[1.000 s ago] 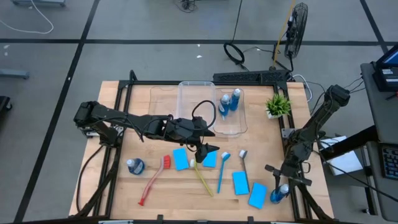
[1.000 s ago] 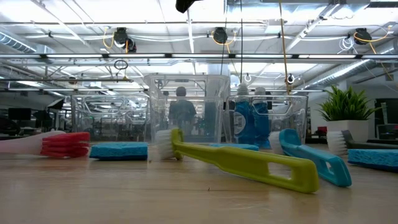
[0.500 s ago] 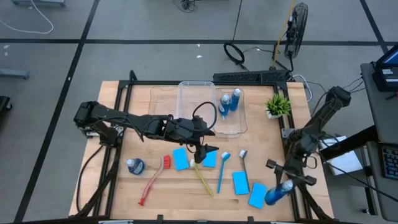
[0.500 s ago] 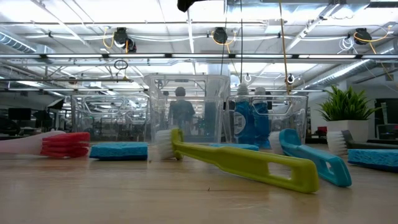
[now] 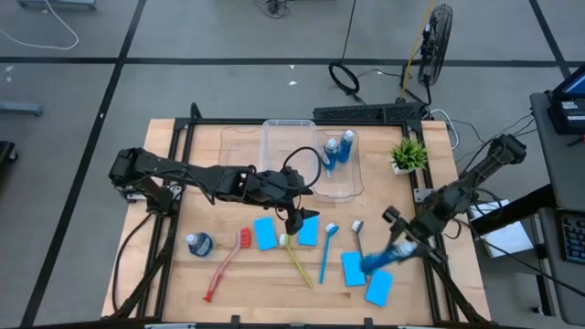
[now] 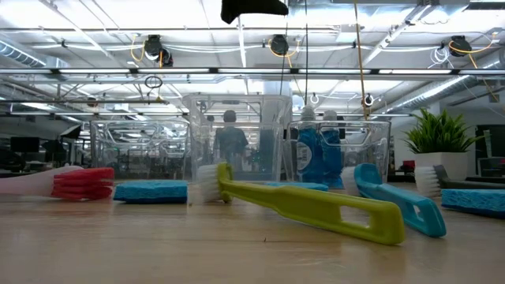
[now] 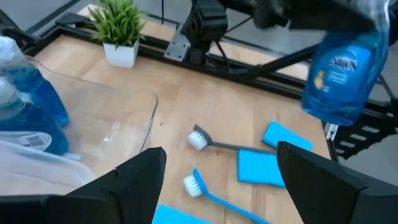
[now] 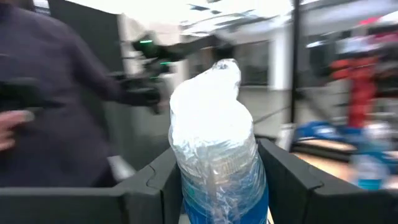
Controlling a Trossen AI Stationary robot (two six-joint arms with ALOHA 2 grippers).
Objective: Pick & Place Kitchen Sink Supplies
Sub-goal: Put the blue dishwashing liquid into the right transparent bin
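Now, high view: the right gripper held a blue bottle up over the right side of the table, its jaws closed around the bottle.
Left arm, high view: the left gripper hung over the middle of the table, above a sponge and the yellow-green brush, with jaws wide and nothing in them.
Other supplies, high view: two bottles stood in the clear bin; one more bottle stood on the left near the red brush; the blue brush and the grey brush lay between them and two more sponges.
Low view: the yellow-green brush lay in front on the table, with the red brush on one side and the bin behind it.
Left wrist view: the wide jaws looked down at the grey brush, the blue brush and the sponges; the held bottle hung high and apart from them; the potted plant stood by the table edge.
Right wrist view: the jaws pressed both sides of the bottle; a person stood behind.
How to do it well: I think the bottle should go high over the bin wall, stay upright, and come down beside the two bottles without bumping them.
Writing: the bottle had a label, but it was too blurry to read.
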